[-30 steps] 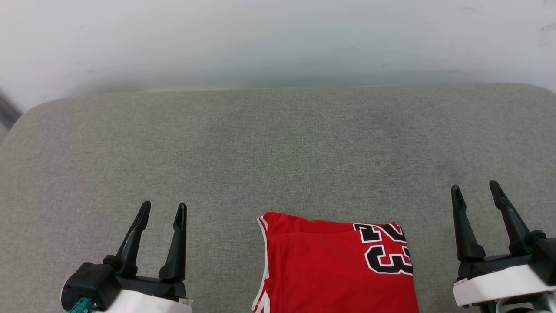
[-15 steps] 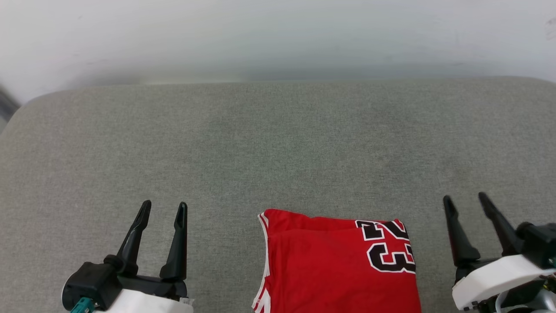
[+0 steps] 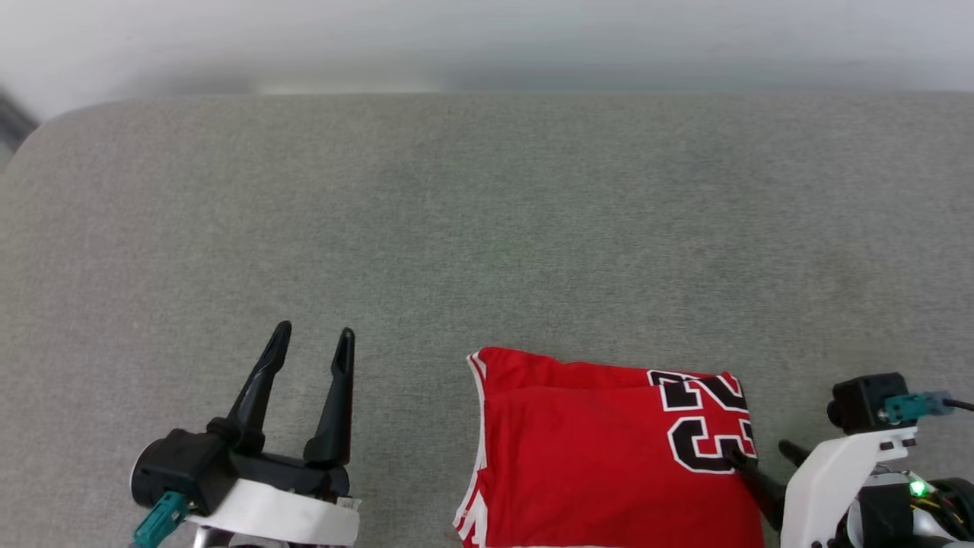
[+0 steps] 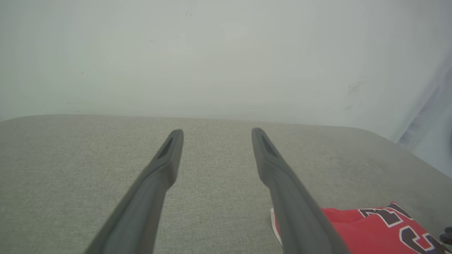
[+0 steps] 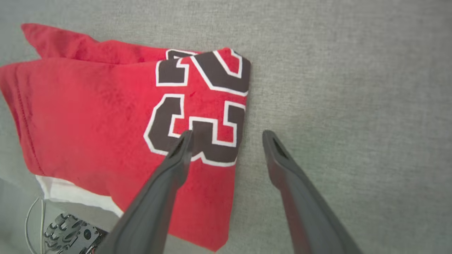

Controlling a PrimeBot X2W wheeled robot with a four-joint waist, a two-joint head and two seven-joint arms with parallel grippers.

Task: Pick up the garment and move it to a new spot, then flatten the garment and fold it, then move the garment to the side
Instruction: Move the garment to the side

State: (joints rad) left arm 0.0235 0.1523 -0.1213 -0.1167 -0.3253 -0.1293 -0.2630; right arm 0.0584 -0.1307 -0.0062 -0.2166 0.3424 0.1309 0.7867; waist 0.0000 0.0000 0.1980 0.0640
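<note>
On the grey cushion, the garment lies folded at the head view's lower right of centre; it looks light, soft and limp. The right gripper, fingers apart, sits astride its numbered edge, probably the best place to pinch all layers. The left gripper, also parted, holds nothing at lower left.

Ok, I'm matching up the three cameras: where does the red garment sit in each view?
Head view: garment at the bottom edge, right of centre.
Left wrist view: garment in the bottom right corner.
Right wrist view: garment across the left half.
Shared landmark: the black white-outlined number on its edge.
</note>
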